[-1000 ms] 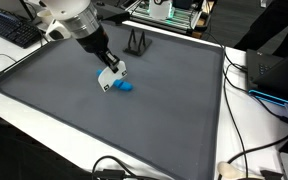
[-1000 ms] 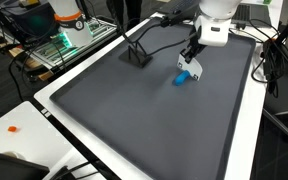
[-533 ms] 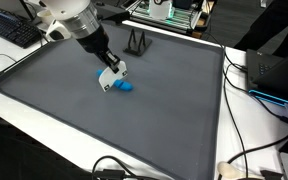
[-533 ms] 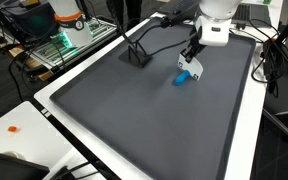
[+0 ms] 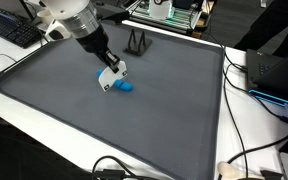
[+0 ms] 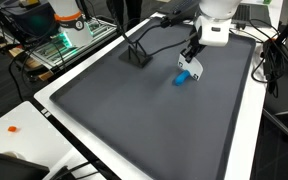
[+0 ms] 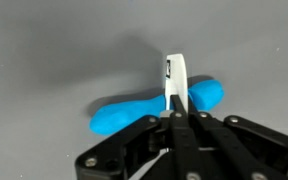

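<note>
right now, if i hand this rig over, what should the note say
Gripper: shut, low over the mat, tips on a thin white piece above the blue piece.
Blue piece: lies on the mat, away from its edges, in both exterior views.
Black stand: at the mat's far edge, apart from the gripper.
Done: gripper is above the blue piece, closed.
Left: blue piece not yet lifted off the mat.

Robotics lab: keyboard (image 5: 12, 32), loose cables (image 5: 114, 165), electronics rack (image 6: 69, 35) (green glow), grey mat (image 5: 104, 125).
</note>
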Robot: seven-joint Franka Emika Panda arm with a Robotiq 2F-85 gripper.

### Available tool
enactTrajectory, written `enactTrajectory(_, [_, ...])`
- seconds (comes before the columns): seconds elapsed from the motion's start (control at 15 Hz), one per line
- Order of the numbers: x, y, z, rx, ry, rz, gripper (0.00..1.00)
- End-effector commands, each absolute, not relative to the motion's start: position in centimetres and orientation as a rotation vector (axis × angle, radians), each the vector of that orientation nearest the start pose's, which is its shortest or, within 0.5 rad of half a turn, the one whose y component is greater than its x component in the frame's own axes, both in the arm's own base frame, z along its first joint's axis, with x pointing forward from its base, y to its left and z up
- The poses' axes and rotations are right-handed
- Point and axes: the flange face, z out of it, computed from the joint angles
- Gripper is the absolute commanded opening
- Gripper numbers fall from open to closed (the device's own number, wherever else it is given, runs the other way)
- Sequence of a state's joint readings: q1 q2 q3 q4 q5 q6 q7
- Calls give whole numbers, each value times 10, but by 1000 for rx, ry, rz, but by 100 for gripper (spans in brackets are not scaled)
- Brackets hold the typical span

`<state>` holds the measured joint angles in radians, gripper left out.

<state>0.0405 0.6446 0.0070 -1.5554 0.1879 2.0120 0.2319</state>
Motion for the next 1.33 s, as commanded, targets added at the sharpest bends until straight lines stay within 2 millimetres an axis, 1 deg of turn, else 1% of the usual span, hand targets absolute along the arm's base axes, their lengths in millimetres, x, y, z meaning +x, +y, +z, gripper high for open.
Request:
enactTrajectory(0.0, [676,43,263,-2919,436,336,1])
enactTrajectory(0.47, [678,38,286,-2930,437,291,1])
enactTrajectory(0.6, [678,35,290,-2938,442,280,1])
enactTrajectory(0.93, [680,24,289,-2982,447,253,1])
enactTrajectory(1.27, [681,21,282,-3015,420,265,1])
